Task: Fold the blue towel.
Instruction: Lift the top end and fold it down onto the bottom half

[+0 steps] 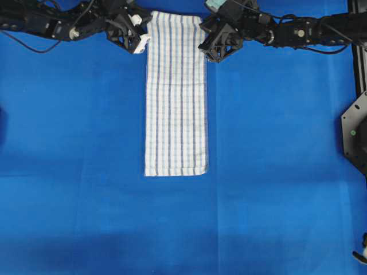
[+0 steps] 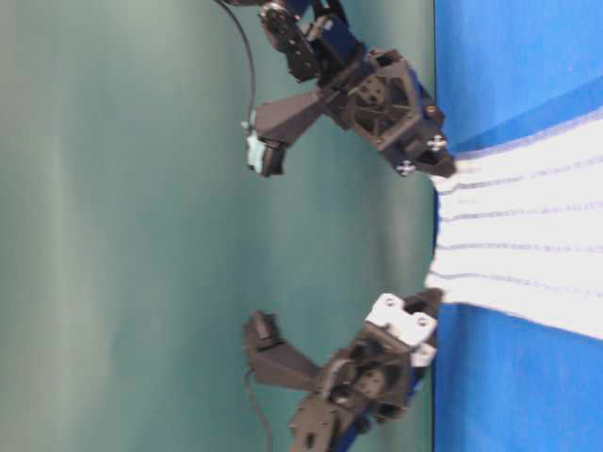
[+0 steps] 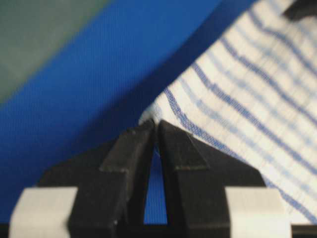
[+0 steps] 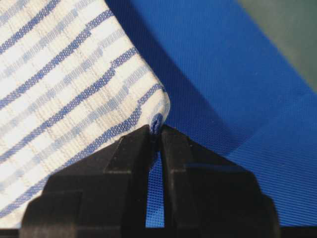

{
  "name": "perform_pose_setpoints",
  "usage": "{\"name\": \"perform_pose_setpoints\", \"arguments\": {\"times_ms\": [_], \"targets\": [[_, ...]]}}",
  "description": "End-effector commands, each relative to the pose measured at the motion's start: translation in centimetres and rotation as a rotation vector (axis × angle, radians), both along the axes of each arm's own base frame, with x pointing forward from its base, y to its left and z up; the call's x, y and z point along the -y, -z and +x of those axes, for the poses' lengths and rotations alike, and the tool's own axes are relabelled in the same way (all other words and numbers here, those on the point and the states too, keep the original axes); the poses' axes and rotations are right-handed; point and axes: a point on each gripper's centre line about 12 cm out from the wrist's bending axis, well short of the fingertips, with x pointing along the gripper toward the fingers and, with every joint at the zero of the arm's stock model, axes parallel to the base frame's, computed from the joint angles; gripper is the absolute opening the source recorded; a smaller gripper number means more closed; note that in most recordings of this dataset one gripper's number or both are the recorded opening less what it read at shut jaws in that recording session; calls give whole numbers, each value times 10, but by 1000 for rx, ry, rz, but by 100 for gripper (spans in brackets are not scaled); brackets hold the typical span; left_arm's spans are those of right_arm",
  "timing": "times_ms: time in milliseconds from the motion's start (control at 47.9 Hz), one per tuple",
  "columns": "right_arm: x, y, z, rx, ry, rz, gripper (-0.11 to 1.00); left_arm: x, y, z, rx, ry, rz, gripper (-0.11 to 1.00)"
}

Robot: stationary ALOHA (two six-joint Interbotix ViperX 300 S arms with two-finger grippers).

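Observation:
The blue towel (image 1: 175, 94) is a long white strip with thin blue stripes, lying lengthwise down the middle of the bright blue covering. My left gripper (image 1: 144, 41) is shut on its far left corner (image 3: 151, 115), pinched between the black fingertips. On the far right corner (image 4: 157, 119), my right gripper (image 1: 205, 47) is shut in the same way. In the table-level view both corners (image 2: 441, 273) are raised a little off the surface, and the far edge sags between them. The near end (image 1: 175, 170) lies flat.
The bright blue table covering (image 1: 275, 172) spreads all around the towel. A black mount (image 1: 355, 134) stands at the right edge, below a dark rail. Both arms reach in from the far corners along the back edge.

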Motion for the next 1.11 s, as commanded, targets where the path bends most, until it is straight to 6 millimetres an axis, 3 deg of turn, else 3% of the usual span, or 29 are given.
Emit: {"name": "perform_pose_setpoints", "arguments": {"times_ms": [0, 251, 376, 564, 731, 1086], "targets": [[2, -26, 0, 57, 6, -38, 7, -2, -27, -1, 51, 1, 34, 3], [-5, -33, -5, 65, -3, -38, 7, 12, -34, -3, 49, 27, 25, 3], [-21, -41, -7, 79, -34, -39, 7, 27, -42, -1, 63, 63, 31, 3], [-60, -54, -12, 112, -105, -28, 7, 70, -66, 3, 106, 166, 46, 3], [-100, -61, -18, 139, -169, 6, 7, 121, -82, 0, 155, 276, 29, 3], [-180, -60, -18, 178, -279, 69, 7, 215, -77, -4, 193, 463, -92, 3]]}}
